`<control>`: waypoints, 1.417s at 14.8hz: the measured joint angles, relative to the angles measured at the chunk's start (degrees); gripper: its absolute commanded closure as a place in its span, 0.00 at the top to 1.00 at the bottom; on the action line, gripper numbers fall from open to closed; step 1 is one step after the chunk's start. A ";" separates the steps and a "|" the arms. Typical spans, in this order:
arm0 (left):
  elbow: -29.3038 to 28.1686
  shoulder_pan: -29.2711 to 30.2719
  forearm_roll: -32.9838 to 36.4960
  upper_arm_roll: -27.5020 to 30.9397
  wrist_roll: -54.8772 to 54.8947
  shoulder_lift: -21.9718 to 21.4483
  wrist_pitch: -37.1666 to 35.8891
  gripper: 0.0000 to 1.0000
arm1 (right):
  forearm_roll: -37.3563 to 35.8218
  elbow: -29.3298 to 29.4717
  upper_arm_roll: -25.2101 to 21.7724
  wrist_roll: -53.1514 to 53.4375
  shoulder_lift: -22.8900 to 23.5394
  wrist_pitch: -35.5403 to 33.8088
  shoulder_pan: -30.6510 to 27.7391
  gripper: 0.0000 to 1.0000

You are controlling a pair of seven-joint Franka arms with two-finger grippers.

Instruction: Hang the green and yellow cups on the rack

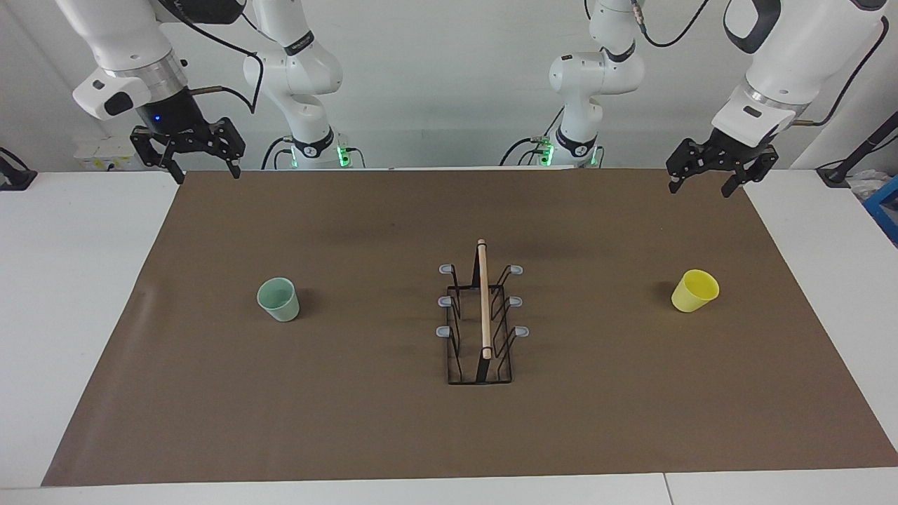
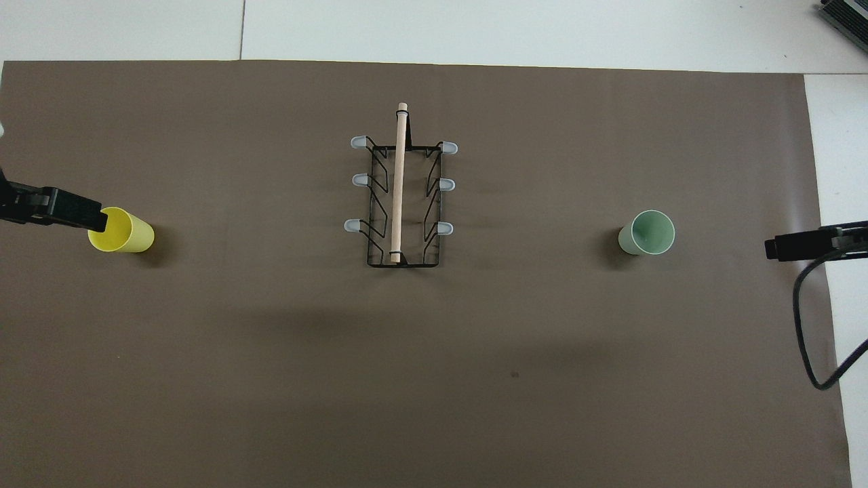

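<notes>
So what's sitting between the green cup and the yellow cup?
The rack stands between the green cup and the yellow cup, clearest in the overhead view.
</notes>
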 measured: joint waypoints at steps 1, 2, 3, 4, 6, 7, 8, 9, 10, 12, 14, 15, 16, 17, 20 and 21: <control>0.89 -0.01 -0.01 0.93 0.00 1.35 0.32 1.00 | 0.00 0.00 0.00 0.00 -0.01 0.00 0.00 1.00; 2.30 -0.01 -0.02 1.79 0.00 3.11 0.61 1.00 | 0.00 0.00 0.00 0.00 -0.01 0.00 0.00 1.00; 3.90 -0.03 -0.02 2.47 0.00 4.95 0.92 1.00 | 0.00 0.00 0.00 0.00 -0.01 0.00 0.00 1.00; 5.64 -0.10 -0.02 3.16 -0.01 6.87 1.18 1.00 | 0.00 -0.01 0.00 0.00 -0.02 0.00 0.00 1.00; 8.78 -0.75 -0.50 5.34 -0.43 10.53 1.25 1.00 | 0.00 -0.33 0.00 0.00 -0.02 0.44 0.00 1.00; 9.79 -1.13 -1.50 6.97 -1.45 12.02 1.25 1.00 | 0.00 -0.81 0.00 0.00 -0.02 1.14 0.00 1.00; 10.44 -1.39 -3.23 8.86 -3.25 13.31 1.29 1.00 | 0.00 -1.55 0.00 0.00 -0.01 2.08 0.00 1.00; 10.83 -1.38 -4.98 10.51 -5.13 14.36 1.43 1.00 | 0.00 -2.51 0.00 0.00 -0.01 3.38 0.00 1.00; 11.02 -1.38 -6.17 11.79 -6.95 15.24 1.59 1.00 | 0.00 -3.49 0.00 0.00 0.00 4.64 0.00 1.00; 11.66 -1.41 -7.49 13.34 -10.89 16.86 1.78 1.00 | 0.00 -5.41 0.00 0.00 0.01 7.04 0.00 1.00; 12.78 -1.58 -9.65 14.54 -16.09 18.58 1.84 1.00 | 0.00 -7.43 0.00 0.00 0.09 10.03 0.00 1.00; 13.41 -1.76 -11.51 15.59 -18.76 19.62 1.84 1.00 | 0.00 -8.58 0.00 0.00 0.16 11.76 0.00 1.00; 13.91 -1.96 -13.50 16.96 -21.17 20.68 1.85 1.00 | 0.00 -9.89 0.01 0.00 0.25 13.70 0.00 1.00; 14.26 -2.05 -15.30 18.45 -23.60 21.80 1.86 1.00 | 0.00 -11.40 0.02 0.00 0.41 15.98 0.00 1.00; 15.76 -1.83 -18.63 21.05 -30.89 25.50 2.12 1.00 | 0.00 -14.59 0.08 0.00 2.18 21.81 0.07 1.00; 16.67 -1.70 -19.21 21.19 -33.45 26.70 2.18 1.00 | 0.00 -14.92 0.12 0.00 3.09 23.38 0.15 1.00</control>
